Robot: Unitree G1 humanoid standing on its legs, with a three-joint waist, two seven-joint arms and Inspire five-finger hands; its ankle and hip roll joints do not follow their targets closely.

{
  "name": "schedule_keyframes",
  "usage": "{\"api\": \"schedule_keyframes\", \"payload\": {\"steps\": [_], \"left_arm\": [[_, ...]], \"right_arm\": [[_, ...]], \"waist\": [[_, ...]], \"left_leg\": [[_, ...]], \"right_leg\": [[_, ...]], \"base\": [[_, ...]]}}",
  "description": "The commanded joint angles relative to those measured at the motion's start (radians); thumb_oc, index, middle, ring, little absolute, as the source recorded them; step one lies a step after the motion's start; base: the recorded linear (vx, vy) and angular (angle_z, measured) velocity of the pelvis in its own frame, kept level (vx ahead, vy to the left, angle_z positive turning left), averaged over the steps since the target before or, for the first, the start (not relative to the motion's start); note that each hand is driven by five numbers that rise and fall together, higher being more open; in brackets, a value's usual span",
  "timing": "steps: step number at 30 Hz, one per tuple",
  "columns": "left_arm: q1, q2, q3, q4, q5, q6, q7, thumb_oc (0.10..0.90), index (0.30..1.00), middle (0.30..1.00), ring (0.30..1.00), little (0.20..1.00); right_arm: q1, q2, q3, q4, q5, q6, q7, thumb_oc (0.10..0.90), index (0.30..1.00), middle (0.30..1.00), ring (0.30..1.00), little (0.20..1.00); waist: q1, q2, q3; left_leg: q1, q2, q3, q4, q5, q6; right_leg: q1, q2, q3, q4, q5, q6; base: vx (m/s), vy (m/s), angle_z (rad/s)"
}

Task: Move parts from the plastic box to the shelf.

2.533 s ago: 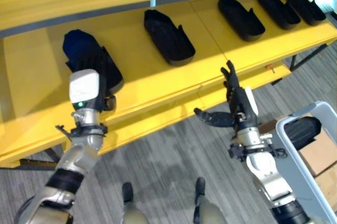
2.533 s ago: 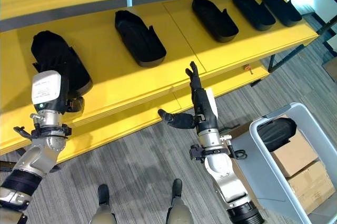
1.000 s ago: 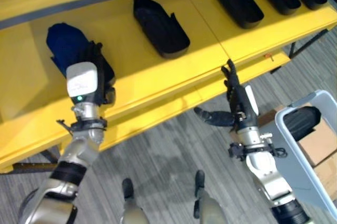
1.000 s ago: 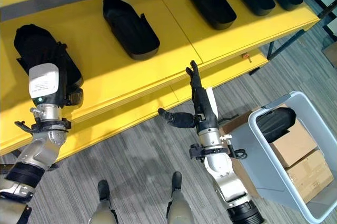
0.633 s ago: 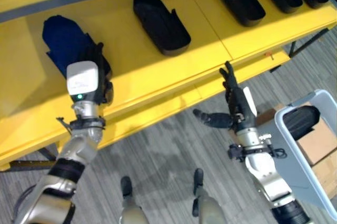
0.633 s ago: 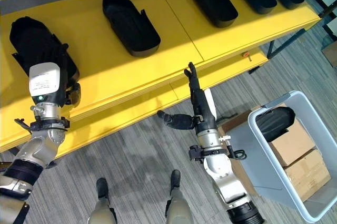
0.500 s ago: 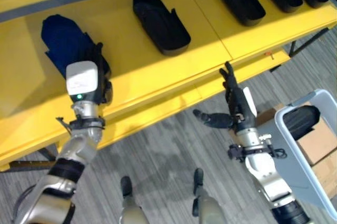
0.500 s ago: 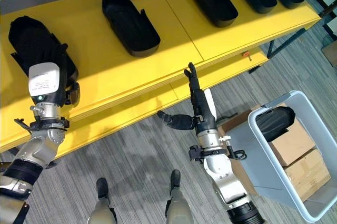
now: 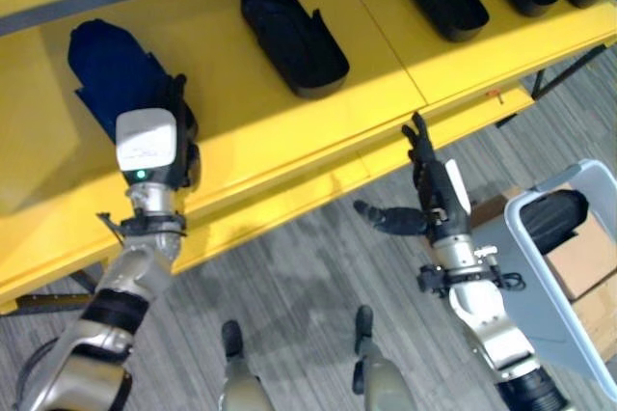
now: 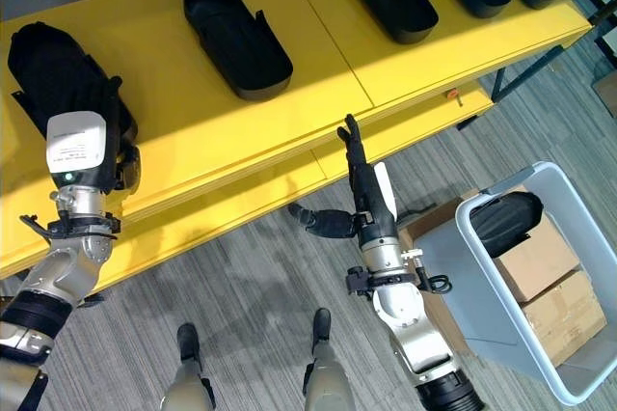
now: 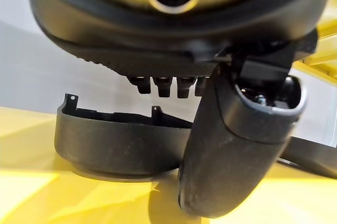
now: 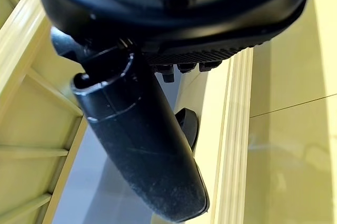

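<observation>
A: Where do the parts stand?

B: Several black moulded parts lie in a row along the yellow shelf (image 10: 318,73), set well apart, open side up. The leftmost part (image 10: 58,68) sits right at the left robot hand (image 10: 82,155). One more part (image 10: 506,218) waits in the grey plastic box (image 10: 472,266) on the floor at the right, lying on top of cardboard boxes (image 10: 549,290).

A: Is the left robot hand gripping that leftmost part?

B: It doesn't look like it. In the left wrist view the part (image 11: 121,142) rests flat on the shelf just past the fingertips (image 11: 163,84), with the thumb hanging clear in front. The fingers look fairly straight, so I judge the robot hand relaxed and holding nothing.

A: And the right?

B: The right robot hand (image 10: 362,189) is spread, fingers pointing up toward the shelf edge, thumb out to the side, empty. It hangs between the shelf and the box, probably handy for the next pick.

A: What are the parts like?

B: Matte, dark, shell-like plastic, long and boat-shaped with thin upright walls and small notches along the rim. The shelf is smooth and glossy.
</observation>
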Motion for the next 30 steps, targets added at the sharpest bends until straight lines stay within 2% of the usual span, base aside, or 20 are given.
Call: {"api": "schedule_keyframes", "payload": {"steps": [1, 30], "left_arm": [[-0.133, 0.097, 0.031, 0.06, 0.055, 0.01, 0.065, 0.9, 1.0, 1.0, 1.0, 1.0], [-0.051, 0.118, 0.068, 0.038, 0.072, 0.0, 0.058, 0.9, 1.0, 1.0, 1.0, 1.0]], "right_arm": [[-0.102, -0.032, -0.089, -0.13, -0.034, -0.136, -0.037, 0.9, 1.0, 1.0, 1.0, 1.0], [-0.099, -0.033, -0.102, -0.134, -0.042, -0.135, -0.04, 0.9, 1.0, 1.0, 1.0, 1.0]], "waist": [[0.006, 0.006, -0.013], [0.017, 0.01, -0.008]], "left_leg": [[0.079, -0.108, 0.07, -0.007, -0.073, 0.127], [0.08, -0.111, 0.06, -0.007, -0.075, 0.13]], "right_leg": [[0.029, -0.02, 0.014, 0.027, -0.001, 0.021], [0.035, -0.021, 0.004, 0.029, -0.003, 0.02]], "base": [[0.0, 0.0, 0.0], [0.0, 0.0, 0.0]]}}
